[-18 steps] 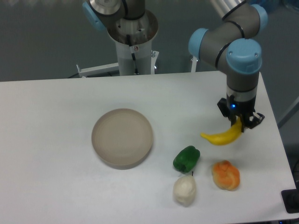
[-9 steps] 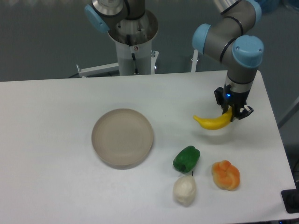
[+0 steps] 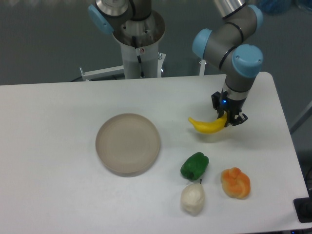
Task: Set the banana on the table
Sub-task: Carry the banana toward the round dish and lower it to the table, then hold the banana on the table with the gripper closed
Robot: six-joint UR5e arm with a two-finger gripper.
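Note:
The bright yellow banana (image 3: 207, 126) hangs just above the white table (image 3: 58, 146), right of centre, casting a faint shadow below it. My gripper (image 3: 227, 118) is shut on the banana's right end, pointing straight down, with the banana's free tip sticking out to the left. The fingertips are partly hidden behind the fruit.
A round beige plate (image 3: 127, 144) lies left of the banana. In front of the banana sit a green pepper (image 3: 195, 165), a white garlic-like item (image 3: 193, 199) and a lumpy orange fruit (image 3: 236, 183). The robot base (image 3: 139, 44) stands at the table's far edge.
The gripper has carried the banana leftward and away from the camera, from near the right edge toward the table's middle, away from the orange fruit. The other items have not moved.

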